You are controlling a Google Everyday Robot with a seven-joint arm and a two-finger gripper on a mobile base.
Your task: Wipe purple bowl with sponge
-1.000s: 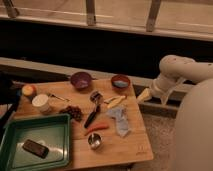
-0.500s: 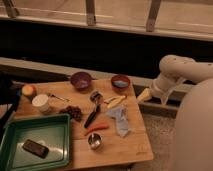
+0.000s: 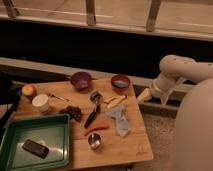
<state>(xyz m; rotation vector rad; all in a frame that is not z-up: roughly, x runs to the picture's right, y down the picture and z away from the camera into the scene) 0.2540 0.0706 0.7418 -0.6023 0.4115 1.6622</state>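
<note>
The purple bowl (image 3: 80,79) stands at the back of the wooden table (image 3: 135,145), left of centre. One of my gripper's fingers, a small pale yellow wedge, hangs just past the table's right edge at the tip of my white arm (image 3: 172,72). My gripper (image 3: 148,93) is there, open, well to the right of the purple bowl. The fingers themselves show, spread apart below the wrist.
A reddish bowl with a blue inside (image 3: 120,81) sits between bowl and gripper. On the table lie a flat yellow piece (image 3: 116,101), dark utensil (image 3: 93,114), grey-blue cloth (image 3: 120,121), metal cup (image 3: 94,141), white cup (image 3: 41,103) and a green tray (image 3: 15,131) holding a dark block (image 3: 35,148).
</note>
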